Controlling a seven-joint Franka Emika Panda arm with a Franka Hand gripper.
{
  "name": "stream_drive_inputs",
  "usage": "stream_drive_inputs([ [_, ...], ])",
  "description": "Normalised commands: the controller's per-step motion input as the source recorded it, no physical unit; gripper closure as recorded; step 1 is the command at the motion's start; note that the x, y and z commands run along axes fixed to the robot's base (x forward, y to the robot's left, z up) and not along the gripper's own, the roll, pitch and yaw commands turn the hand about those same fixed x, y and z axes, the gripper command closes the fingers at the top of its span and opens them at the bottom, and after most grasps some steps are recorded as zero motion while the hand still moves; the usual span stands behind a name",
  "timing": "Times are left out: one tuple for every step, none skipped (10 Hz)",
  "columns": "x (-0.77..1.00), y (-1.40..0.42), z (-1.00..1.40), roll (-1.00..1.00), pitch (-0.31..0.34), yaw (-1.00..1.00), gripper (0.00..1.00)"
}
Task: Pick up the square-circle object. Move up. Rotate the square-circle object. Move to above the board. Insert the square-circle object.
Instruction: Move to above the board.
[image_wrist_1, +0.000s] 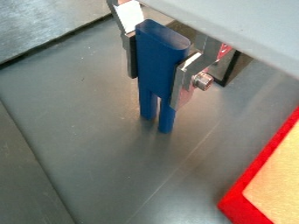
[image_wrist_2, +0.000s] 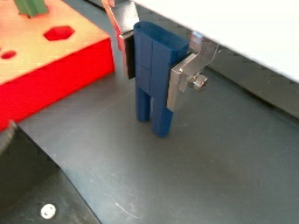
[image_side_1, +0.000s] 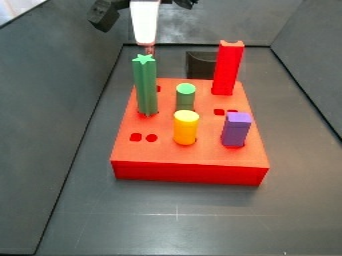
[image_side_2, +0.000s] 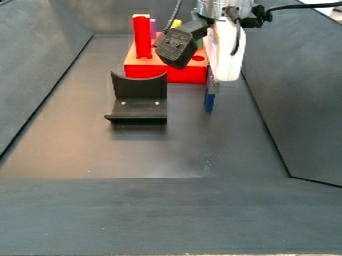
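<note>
- Square-circle object (image_wrist_1: 156, 77), a slim dark blue peg, stands upright with its foot on the dark surface (image_wrist_1: 82, 149), clamped near its top between the gripper's (image_wrist_1: 158, 57) two silver fingers (image_wrist_1: 187, 74), which are closed on its sides.
- Both wrist views show the grasp close up: the blue peg (image_wrist_2: 156, 79) fills the gap between the finger plates (image_wrist_2: 184, 77), and its lower end splits into two short legs touching the floor.
- A wrist view catches only a red corner of the board (image_wrist_1: 267, 179) off to one side of the peg; the other wrist picture shows the board's (image_wrist_2: 47, 74) tan top with shaped holes, clear of the peg.
- A side view lays out the whole board (image_side_1: 187, 160): a green star peg (image_side_1: 144, 85), a green cylinder (image_side_1: 186, 98), a yellow cylinder (image_side_1: 186, 127), a purple peg (image_side_1: 238, 128) and a tall red block (image_side_1: 229, 66) stand on it, and the gripper (image_side_1: 146, 40) hangs behind the star peg, which hides the blue piece.
- From the opposite side, the blue peg (image_side_2: 210, 96) shows below the white gripper body (image_side_2: 225, 50), beside the board (image_side_2: 171, 68).
- The dark fixture (image_side_2: 138, 96) sits on the floor just beside the peg and in front of the board, apart from both.
</note>
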Motion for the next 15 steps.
stream_drive_inputs([
  [-0.19, -0.25, 1.0, 0.13, 0.034, 0.12, 1.0],
  [-0.18, -0.25, 1.0, 0.13, 0.033, 0.11, 1.0],
  [-0.17, -0.23, 1.0, 0.13, 0.059, 0.07, 1.0],
  [-0.16, -0.22, 1.0, 0.13, 0.07, 0.04, 1.0],
  [-0.16, -0.21, 1.0, 0.13, 0.067, 0.03, 1.0],
  [-0.15, -0.2, 1.0, 0.12, 0.052, 0.02, 1.0],
  [-0.15, -0.2, 1.0, 0.11, 0.044, 0.02, 1.0],
  [-0.14, -0.19, 1.0, 0.1, 0.035, 0.02, 1.0],
  [-0.14, -0.18, 1.0, 0.09, 0.037, 0.02, 1.0],
  [-0.13, -0.17, 1.0, 0.06, 0.034, 0.02, 1.0],
  [-0.13, -0.16, 1.0, 0.04, 0.035, 0.02, 1.0],
  [-0.12, -0.15, 1.0, 0.02, 0.039, 0.02, 1.0],
  [-0.12, -0.15, 1.0, 0.0, 0.046, 0.02, 1.0],
  [-0.1, -0.14, 1.0, -0.02, 0.061, 0.02, 1.0],
  [-0.09, -0.13, 1.0, -0.03, 0.071, 0.03, 1.0],
])
